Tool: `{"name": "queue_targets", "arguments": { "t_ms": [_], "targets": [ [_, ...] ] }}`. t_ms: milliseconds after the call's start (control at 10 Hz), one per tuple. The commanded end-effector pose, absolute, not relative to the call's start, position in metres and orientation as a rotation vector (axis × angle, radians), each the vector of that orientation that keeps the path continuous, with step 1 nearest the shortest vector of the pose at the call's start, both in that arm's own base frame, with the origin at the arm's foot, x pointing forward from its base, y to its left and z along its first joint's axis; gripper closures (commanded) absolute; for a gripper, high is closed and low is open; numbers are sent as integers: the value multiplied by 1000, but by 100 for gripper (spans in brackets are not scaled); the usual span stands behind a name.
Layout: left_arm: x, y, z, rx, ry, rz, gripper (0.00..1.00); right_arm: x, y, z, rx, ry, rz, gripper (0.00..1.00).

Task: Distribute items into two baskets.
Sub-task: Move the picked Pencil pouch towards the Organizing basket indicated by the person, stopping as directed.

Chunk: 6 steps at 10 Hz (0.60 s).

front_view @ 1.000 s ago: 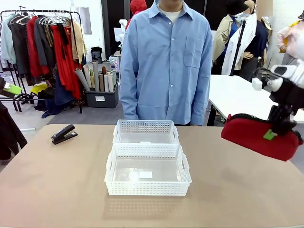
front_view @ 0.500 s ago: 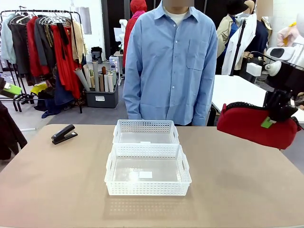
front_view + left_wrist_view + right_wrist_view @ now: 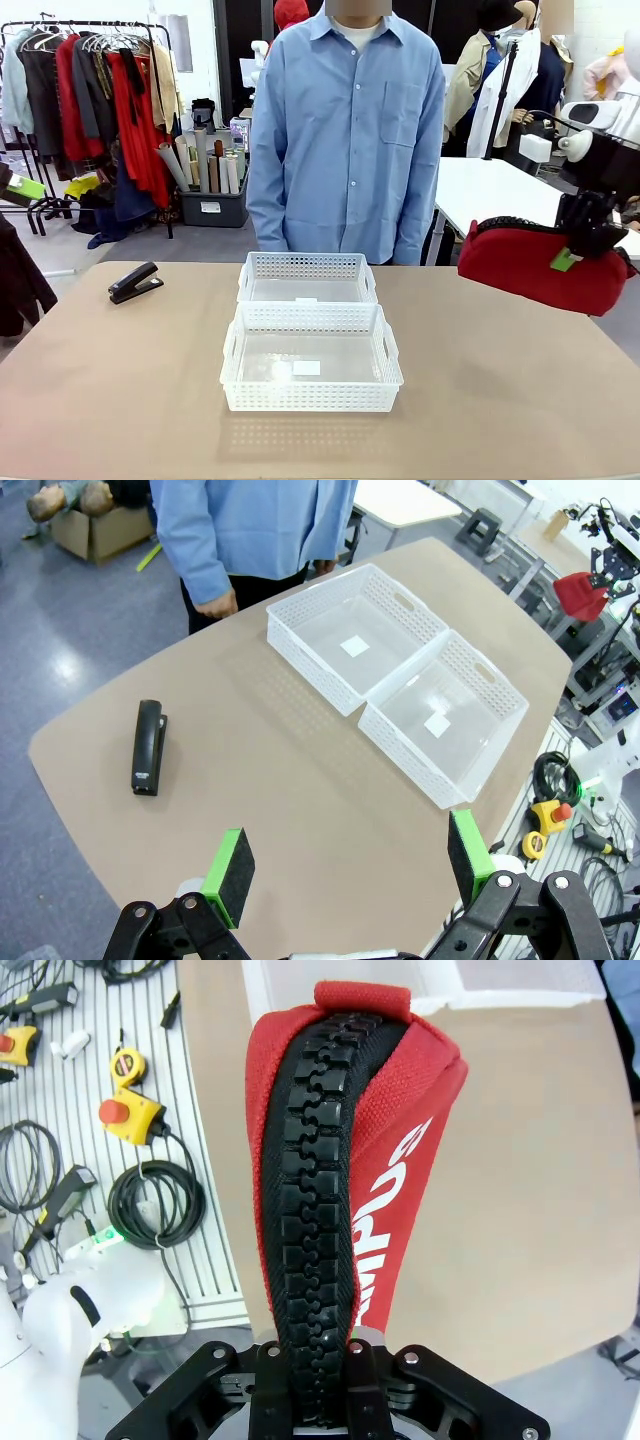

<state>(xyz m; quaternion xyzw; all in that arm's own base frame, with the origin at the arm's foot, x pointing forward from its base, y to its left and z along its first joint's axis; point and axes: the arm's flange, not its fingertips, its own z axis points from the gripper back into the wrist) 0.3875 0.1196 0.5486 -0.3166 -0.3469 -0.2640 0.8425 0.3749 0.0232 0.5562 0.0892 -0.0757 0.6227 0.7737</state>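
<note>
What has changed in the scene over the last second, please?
The right claw, shut on the red pouch, raised it a little above the table's right edge, then held it nearly steady for the last half second. Nothing was newly taken hold of or let go. The stapler, the near basket and the far basket stayed where they were.

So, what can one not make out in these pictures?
- Right wrist view: the pads of the right gripper, covered by the red pouch that it clamps.
- Right wrist view: the white print on the pouch, seen at a steep angle, not readable whole.
- Front view: the label inside the near basket, too small to read.
- Front view: any marking on the stapler, too small.
</note>
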Motion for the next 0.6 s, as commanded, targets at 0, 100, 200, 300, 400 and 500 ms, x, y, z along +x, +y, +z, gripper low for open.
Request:
{"name": "queue_targets", "arguments": {
  "t_ms": [0, 100, 200, 300, 400, 500],
  "targets": [
    [388, 119, 550, -688, -747, -552, 0, 376, 23, 557, 190, -172, 1338, 100],
    [388, 119, 550, -688, -747, -552, 0, 376, 23, 557, 190, -172, 1338, 100],
    [388, 119, 550, -688, -747, -552, 0, 376, 23, 557, 190, -172, 1338, 100],
    [388, 119, 550, -688, -747, -552, 0, 376, 23, 557, 190, -172, 1338, 100],
    [388, 119, 550, -688, -747, -552, 0, 376, 23, 557, 190, -172, 1338, 100],
    [388, 119, 550, -688, -747, -552, 0, 376, 23, 557, 190, -172, 1338, 100]
  ]
}}
